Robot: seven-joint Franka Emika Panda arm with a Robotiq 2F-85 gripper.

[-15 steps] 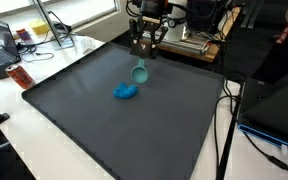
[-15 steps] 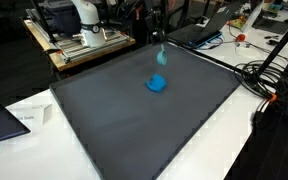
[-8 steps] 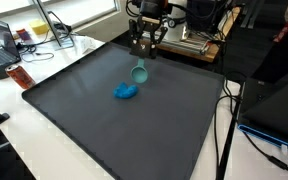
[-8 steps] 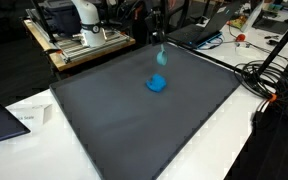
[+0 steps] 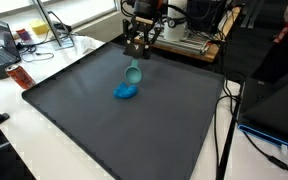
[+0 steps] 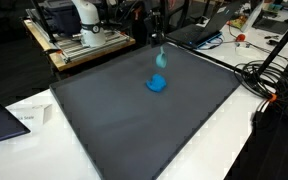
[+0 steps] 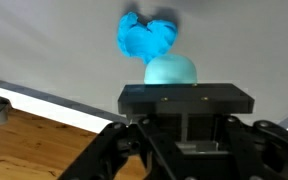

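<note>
Fingers of the gripper [image 5: 137, 53] are pinched tight on the top of a teal cup [image 5: 133, 74], which hangs beneath them, low over the dark mat [image 5: 94, 120]. On that mat, just beside the cup, lies a lump of blue play-dough.

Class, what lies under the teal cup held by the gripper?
The dark mat, with a lump of blue play-dough close by. The teal cup covers the spot directly beneath it in the wrist view.
</note>
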